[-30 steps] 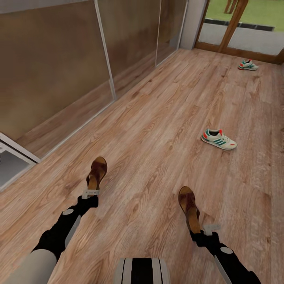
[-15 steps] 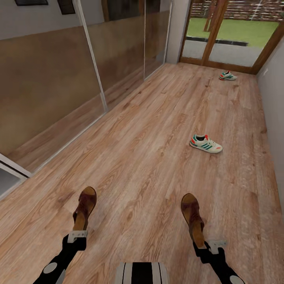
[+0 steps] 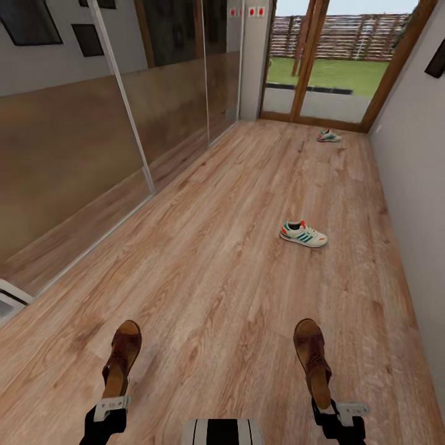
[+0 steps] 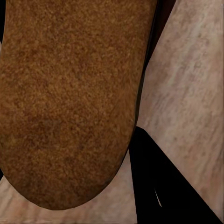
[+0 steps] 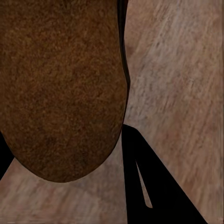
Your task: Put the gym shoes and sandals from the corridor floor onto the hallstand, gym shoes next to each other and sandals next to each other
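Two dark brown sandals hang above the corridor floor (image 3: 222, 272), each held by its heel. My left gripper (image 3: 111, 406) is shut on the left sandal (image 3: 122, 357), and my right gripper (image 3: 326, 411) is shut on the right sandal (image 3: 312, 358). In the left wrist view the brown sandal (image 4: 70, 93) sits close up beside a black finger (image 4: 161, 186). The right wrist view likewise has a sandal (image 5: 60, 84) next to a black finger (image 5: 149, 186). One gym shoe (image 3: 303, 234) lies mid-corridor to the right. The other gym shoe (image 3: 328, 136) lies near the far glass door. The hallstand is out of view.
Mirrored sliding panels (image 3: 93, 154) line the left side, and a plain wall (image 3: 414, 185) bounds the right. A glass door with a wooden frame (image 3: 321, 68) closes the far end. A white edge (image 3: 7, 298) juts in at the lower left.
The whole view has tilted up, showing more of the corridor's far end. Both arms sit lower in the picture, with the sandals still held.
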{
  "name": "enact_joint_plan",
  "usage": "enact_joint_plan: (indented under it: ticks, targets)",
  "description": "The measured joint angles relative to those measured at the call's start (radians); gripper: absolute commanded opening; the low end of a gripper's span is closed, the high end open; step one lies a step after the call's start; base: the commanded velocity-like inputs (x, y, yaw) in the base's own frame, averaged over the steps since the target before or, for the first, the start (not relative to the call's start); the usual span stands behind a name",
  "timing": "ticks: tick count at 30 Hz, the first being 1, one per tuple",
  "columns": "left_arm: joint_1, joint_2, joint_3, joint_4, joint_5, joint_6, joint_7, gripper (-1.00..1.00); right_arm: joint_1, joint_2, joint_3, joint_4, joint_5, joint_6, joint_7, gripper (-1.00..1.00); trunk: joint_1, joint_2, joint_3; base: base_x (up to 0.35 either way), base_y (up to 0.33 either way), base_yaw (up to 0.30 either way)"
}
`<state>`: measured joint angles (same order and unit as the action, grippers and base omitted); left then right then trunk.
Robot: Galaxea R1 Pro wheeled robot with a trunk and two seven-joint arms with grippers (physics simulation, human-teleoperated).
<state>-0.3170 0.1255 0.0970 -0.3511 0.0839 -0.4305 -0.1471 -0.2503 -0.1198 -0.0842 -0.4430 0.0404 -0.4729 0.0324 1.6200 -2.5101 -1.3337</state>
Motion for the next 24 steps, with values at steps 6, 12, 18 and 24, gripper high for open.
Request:
enact_joint_plan:
  ticks: [6, 12, 18, 24]
  targets:
    - [0.024, 0.007, 0.045, 0.035, 0.016, -0.05, -0.002, -1.0, 0.0, 0.003, 0.0, 0.041, -0.001, -0.015, -0.003, -1.0, -0.003, 0.001, 0.032, 0.0, 0.0, -0.163]
    - [0.046, 0.028, 0.061, 0.042, 0.02, -0.066, -0.001, -1.0, 0.001, 0.004, 0.001, 0.056, 0.0, -0.017, -0.001, -1.0, -0.005, 0.003, 0.064, 0.0, 0.0, -0.163]
    - [0.047, 0.037, 0.056, 0.042, 0.013, -0.067, -0.002, -1.0, 0.001, 0.006, 0.002, 0.076, 0.003, -0.018, 0.0, -1.0, -0.008, 0.004, 0.096, 0.0, 0.0, -0.159]
    - [0.047, 0.036, 0.055, 0.042, 0.012, -0.067, -0.002, -1.0, 0.001, 0.006, 0.004, 0.084, 0.003, -0.018, 0.001, -1.0, -0.011, 0.006, 0.128, 0.0, 0.0, -0.155]
